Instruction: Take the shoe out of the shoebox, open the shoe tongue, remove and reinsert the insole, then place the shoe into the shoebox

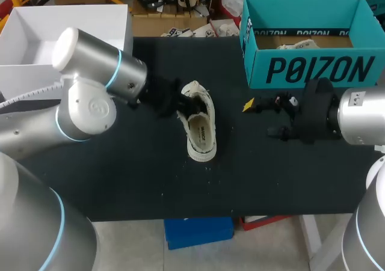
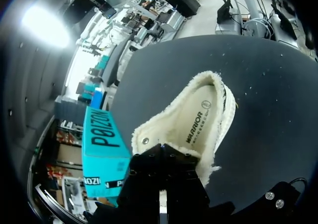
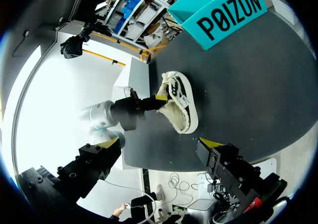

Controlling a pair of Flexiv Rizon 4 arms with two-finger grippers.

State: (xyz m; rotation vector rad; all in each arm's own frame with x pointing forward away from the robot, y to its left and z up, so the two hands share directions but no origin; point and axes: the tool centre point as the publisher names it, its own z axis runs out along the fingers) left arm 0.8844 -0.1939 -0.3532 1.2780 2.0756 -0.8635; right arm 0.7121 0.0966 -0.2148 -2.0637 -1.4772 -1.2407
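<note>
Head view: white sneaker (image 1: 201,133), sole-down on worktop (image 1: 120,181), tongue end at left claw (image 1: 180,105); its grip cannot be told, likely working the tongue. Right claw (image 1: 262,119) spread, empty, waiting well apart.

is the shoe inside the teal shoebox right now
No, the shoe lies out on the black table, apart from the teal shoebox.

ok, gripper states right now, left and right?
Left gripper: jaws closed on the shoe, at its rim.
Right gripper: jaws open, holding nothing.
</note>
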